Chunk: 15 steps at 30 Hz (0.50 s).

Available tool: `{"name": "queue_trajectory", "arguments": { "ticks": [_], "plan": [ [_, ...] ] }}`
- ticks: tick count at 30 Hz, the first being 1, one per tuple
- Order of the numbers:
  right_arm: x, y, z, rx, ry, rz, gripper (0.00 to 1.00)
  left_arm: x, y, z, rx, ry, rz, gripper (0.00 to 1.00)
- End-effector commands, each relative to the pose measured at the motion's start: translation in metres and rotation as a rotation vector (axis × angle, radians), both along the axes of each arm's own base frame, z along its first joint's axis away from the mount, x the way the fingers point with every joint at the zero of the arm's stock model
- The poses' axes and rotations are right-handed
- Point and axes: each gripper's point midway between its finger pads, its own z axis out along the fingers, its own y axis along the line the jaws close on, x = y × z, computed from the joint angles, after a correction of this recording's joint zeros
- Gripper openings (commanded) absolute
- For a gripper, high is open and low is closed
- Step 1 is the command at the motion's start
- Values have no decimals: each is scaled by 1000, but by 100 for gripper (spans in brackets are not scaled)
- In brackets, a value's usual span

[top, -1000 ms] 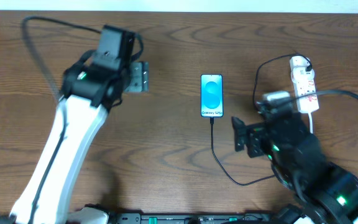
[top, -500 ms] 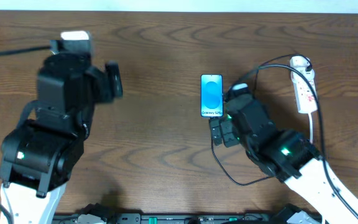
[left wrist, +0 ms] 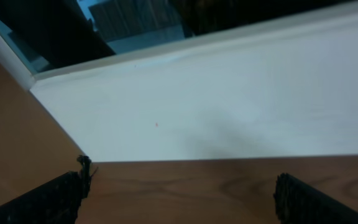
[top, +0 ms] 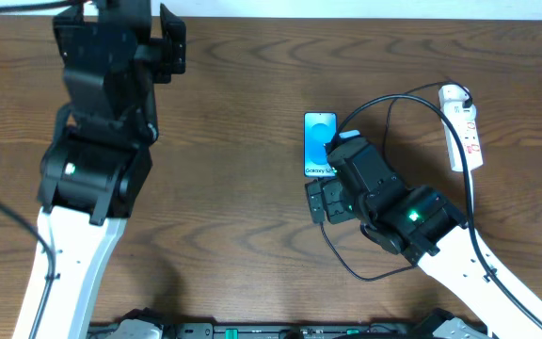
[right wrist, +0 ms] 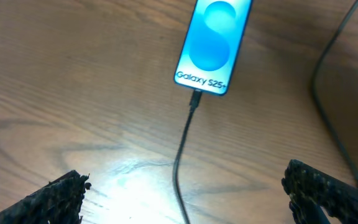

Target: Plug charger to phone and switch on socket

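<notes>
The phone lies screen up at mid-table, its blue screen lit; it also shows at the top of the right wrist view. The charger cable runs from the phone's near edge, loops right and goes back to a white plug in the socket strip. Its black plug tip sits at the phone's bottom edge and looks inserted. My right gripper is open and empty, hovering over the cable just below the phone. My left gripper is open and empty, far from all of them.
The left arm stands tall at the back left, its wrist facing the table's far edge and a white wall. The robot's thicker black cable arcs between the phone and the strip.
My right gripper has swung left from near the strip to just below the phone. My left arm has risen and turned toward the table's back edge.
</notes>
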Motion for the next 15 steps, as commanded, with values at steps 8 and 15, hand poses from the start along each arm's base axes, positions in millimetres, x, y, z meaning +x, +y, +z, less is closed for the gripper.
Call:
{"name": "queue_trajectory", "arguments": {
  "ticks": [8,15],
  "plan": [
    [6,1,7,33,-22,-39,99,-43,31,16,46,-39,21,98],
    [14,7,13,92,-46,-81,99,-121,36,44,1,-214,-101,98]
  ]
}}
